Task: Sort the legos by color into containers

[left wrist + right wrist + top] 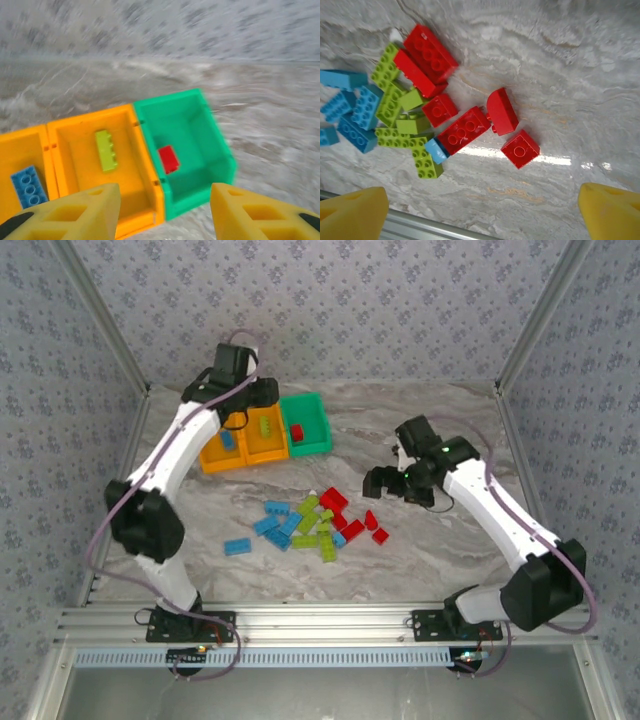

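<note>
Hovering over three joined bins (245, 462), the left gripper (243, 400) (165, 216) has its yellow fingers (75, 210) half open, holding nothing. The left orange bin (15, 145) holds one blue brick (29, 186), the middle orange bin (80, 130) one lime brick (106, 150), and the green bin (220, 150) one red brick (168, 159). The other legos (315, 520) lie in a loose pile mid-table (440, 555): blue on the left, lime in the middle, red on the right. The right gripper (385, 480) (482, 215) hangs over the pile's red side, fingers wide apart and empty.
</note>
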Robot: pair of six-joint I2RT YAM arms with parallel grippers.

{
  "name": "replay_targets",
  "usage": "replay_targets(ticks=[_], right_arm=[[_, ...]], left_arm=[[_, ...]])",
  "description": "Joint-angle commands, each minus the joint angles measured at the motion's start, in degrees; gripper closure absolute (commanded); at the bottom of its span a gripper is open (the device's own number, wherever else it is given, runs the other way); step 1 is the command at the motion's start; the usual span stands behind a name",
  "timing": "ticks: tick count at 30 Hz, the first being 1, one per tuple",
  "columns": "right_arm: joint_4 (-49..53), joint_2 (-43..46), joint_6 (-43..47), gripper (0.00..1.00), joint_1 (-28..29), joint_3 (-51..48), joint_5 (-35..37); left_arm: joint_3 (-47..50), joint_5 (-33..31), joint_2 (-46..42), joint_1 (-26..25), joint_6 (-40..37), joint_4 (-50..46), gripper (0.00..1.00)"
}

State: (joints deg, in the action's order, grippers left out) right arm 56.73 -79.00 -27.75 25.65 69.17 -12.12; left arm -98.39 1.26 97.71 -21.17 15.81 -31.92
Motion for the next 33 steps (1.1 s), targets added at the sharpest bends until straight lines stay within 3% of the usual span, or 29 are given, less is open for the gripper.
replay_targets(ticks=[1,7,11,16,21,25,30,33], right_arm=[[-5.7,-3.4,0.1,0.05,2.1,-3.7,2.0],[-12.6,-10.4,1.0,0.30,4.0,-7.0,1.8],[-13.6,-15.6,2.3,0.39,4.3,-6.3,2.3],[-16.4,-19.0,1.6,0.52,4.2,-6.9,3.8],[-17.0,-22.3,1.9,0.54,4.3,-6.9,4.9],[-15.7,-22.8,2.7,0.67,4.0,-5.3,5.9],[-12.0,-16.7,3.5,0.74,3.7,1.5,8.2],[-13.7,-13.4,3.6,0.74,3.7,5.9,7.6]], left_arm=[[7.3,6.4,-9.5,-1.9,-8.4,1.8,0.49],[17.7,16.2,-23.1,-2.6,-21.9,-4.3,0.42],[21.3,20.1,-27.0,-4.4,-29.5,-11.5,0.17],[25.7,18.7,-30.1,-5.9,-29.6,-10.9,0.03],[26.5,18.9,-30.0,-6.1,-29.0,-10.2,0.01],[26.2,18.9,-29.6,-6.2,-30.2,-10.2,0.01],[26.4,17.0,-29.8,-6.2,-29.6,-8.7,0.01],[27.3,14.9,-30.4,-6.2,-24.6,-4.4,0.01]])
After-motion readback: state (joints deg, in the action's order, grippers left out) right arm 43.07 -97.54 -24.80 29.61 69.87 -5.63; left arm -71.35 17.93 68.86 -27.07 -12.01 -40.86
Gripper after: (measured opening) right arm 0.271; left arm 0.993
